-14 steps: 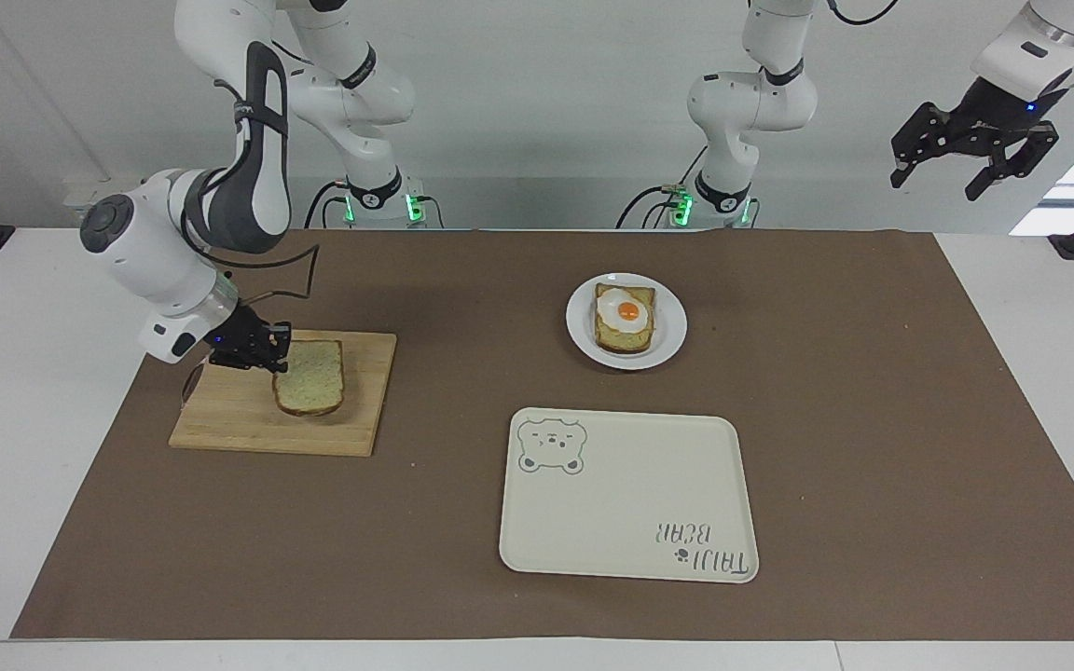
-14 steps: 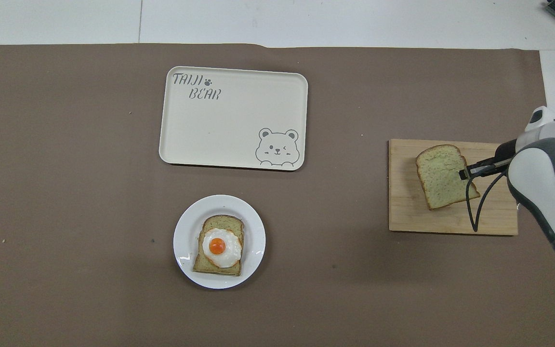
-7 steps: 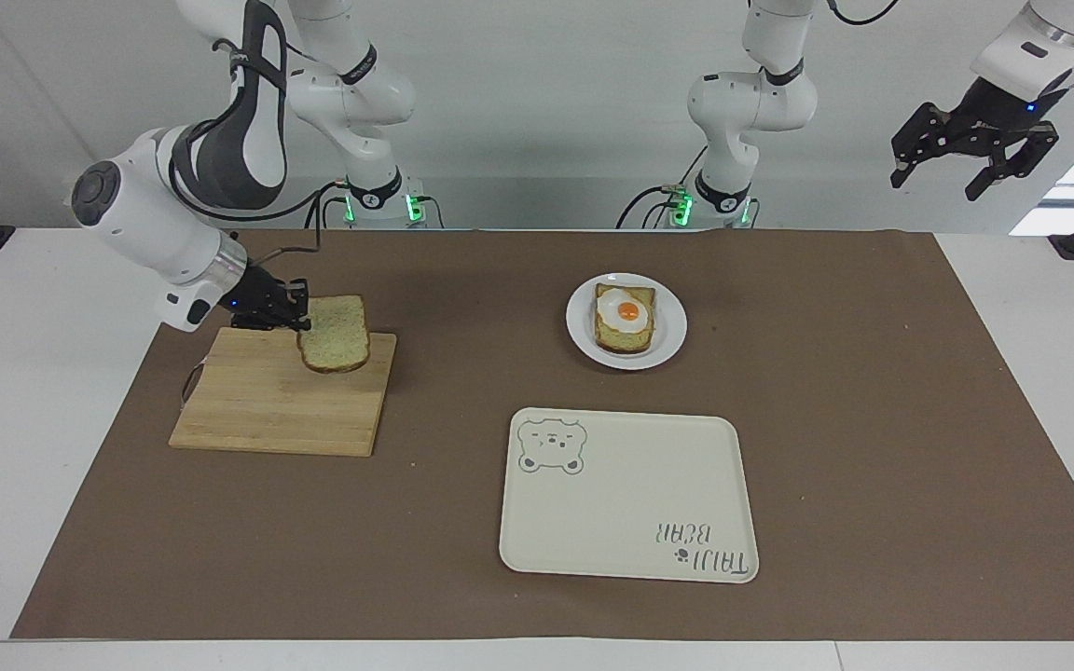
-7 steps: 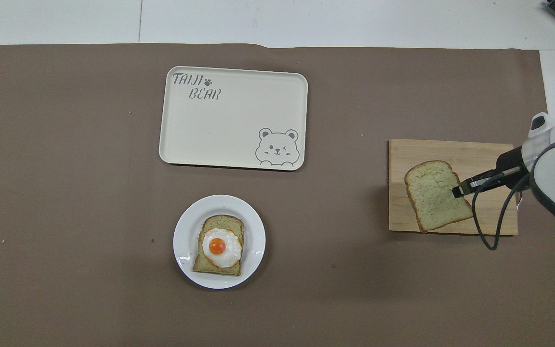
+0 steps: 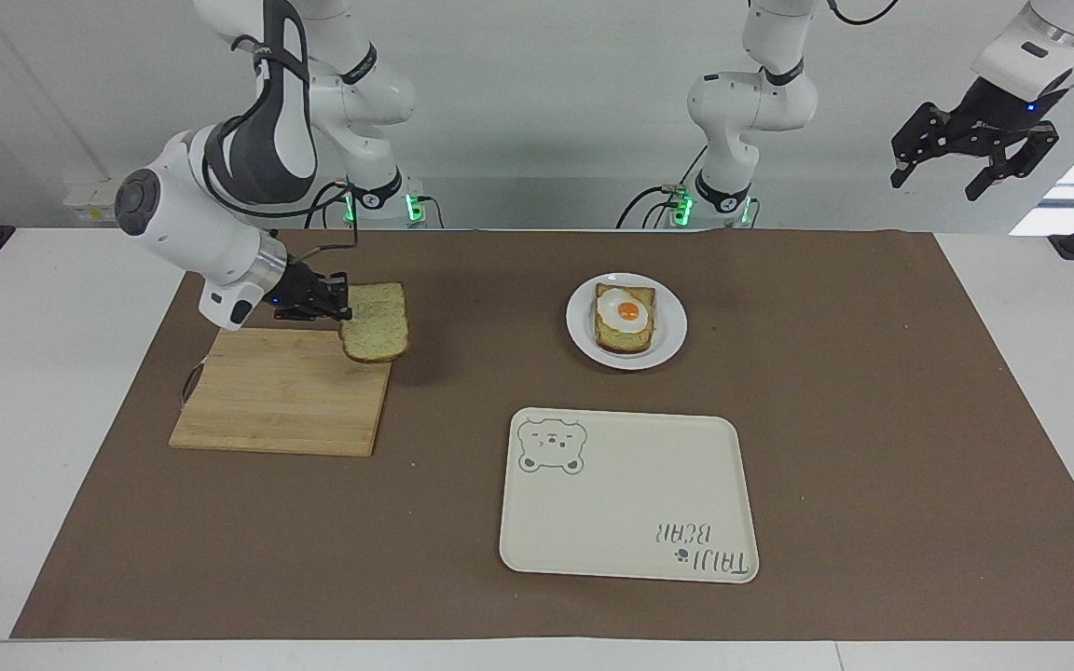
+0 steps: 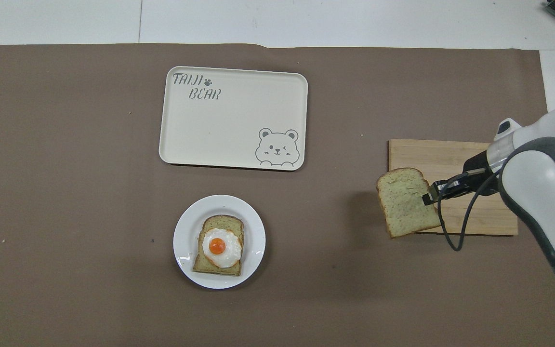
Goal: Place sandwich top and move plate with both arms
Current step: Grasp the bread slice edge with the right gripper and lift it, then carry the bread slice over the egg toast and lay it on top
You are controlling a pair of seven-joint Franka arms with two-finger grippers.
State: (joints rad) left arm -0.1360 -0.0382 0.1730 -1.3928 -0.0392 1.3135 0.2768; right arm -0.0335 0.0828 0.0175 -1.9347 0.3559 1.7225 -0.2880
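Right gripper [image 5: 339, 308] is pinching the sandwich top [image 5: 376, 321] by 1 edge, airborne over the cutting board's [image 5: 281, 391] corner.
Held so thinly, the slice could droop or slip out before reaching the plate [image 5: 670, 326]; since 1 second ago it is lifting off the board. Left gripper [image 5: 973, 158] is waiting, fingers spread.

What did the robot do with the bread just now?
The right gripper, shut on the bread, lifted it off the wooden board and carried it toward the plate; it now hangs over the board's edge. The plate, the egg toast, the tray and the raised left gripper stayed put.
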